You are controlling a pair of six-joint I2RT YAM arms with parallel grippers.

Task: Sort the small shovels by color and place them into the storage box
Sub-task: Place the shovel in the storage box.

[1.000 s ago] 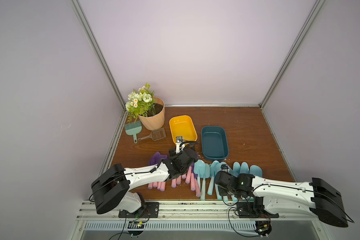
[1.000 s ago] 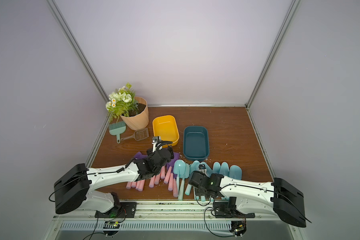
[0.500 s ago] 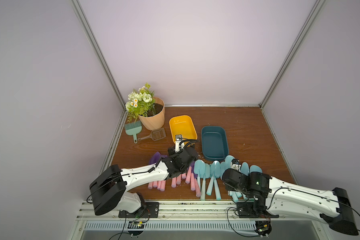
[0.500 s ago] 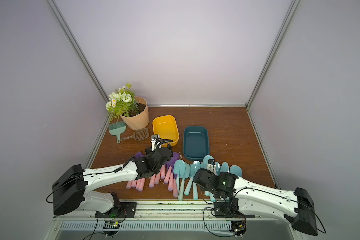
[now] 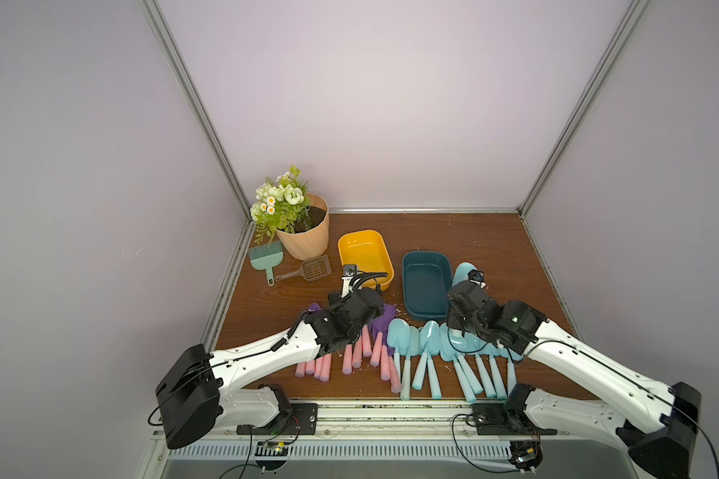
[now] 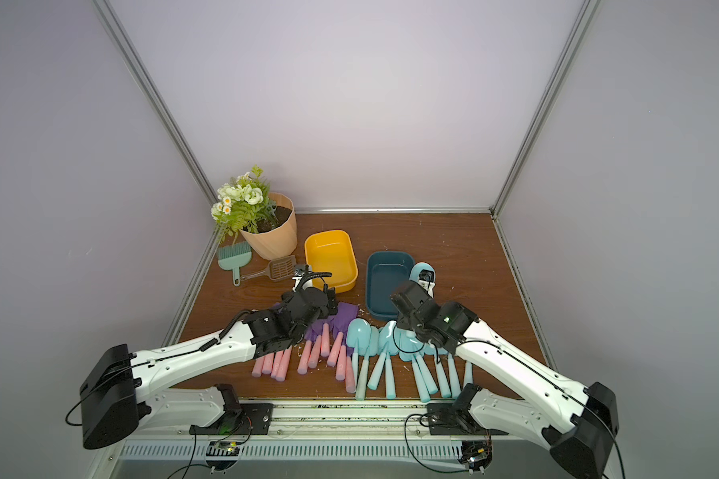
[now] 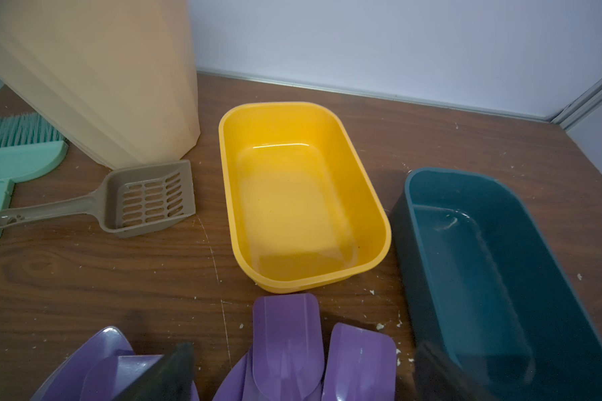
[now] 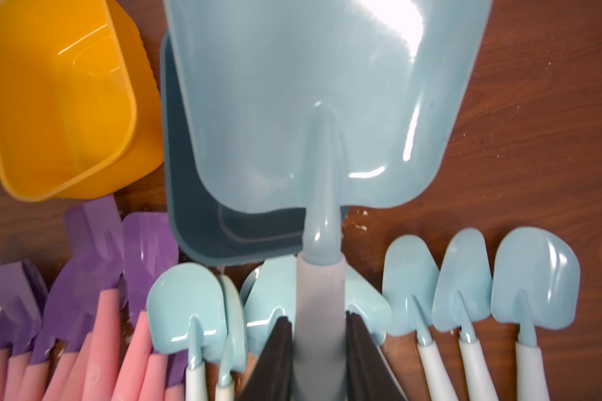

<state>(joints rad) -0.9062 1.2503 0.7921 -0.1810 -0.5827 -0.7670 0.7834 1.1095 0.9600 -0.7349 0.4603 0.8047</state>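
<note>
Right wrist view: the held blue shovel fills the frame. Its blade hides most of the teal box, and the handle's end runs out of frame between my fingers. In both top views my right gripper sits hidden under its own wrist, with only the blade showing past it. Left gripper: just two dark, blurred fingertips at the frame edge in the left wrist view, and buried under the wrist in both top views. Purple shovels: blades mostly covered by my left arm, count hard to make out, pink handles poking out toward the near edge. Pot is cut off and the brush is half out of frame. Pose: left arm stretched low and forward over the table, wrist above the purple blades, just short of the yellow box. Right arm angles in from the right, wrist raised over the row of blue shovels, by the teal box's near right corner. Jaws: left spread wide, gripping nothing, a purple blade below the gap; not touching it. Right jaws pinch the blue shovel's pale handle, blade pointing away from me, clear of the table, partly over the teal box's right side and partly over bare wood. The other blue shovels lie side by side, handles toward me, right of the purple ones.
</note>
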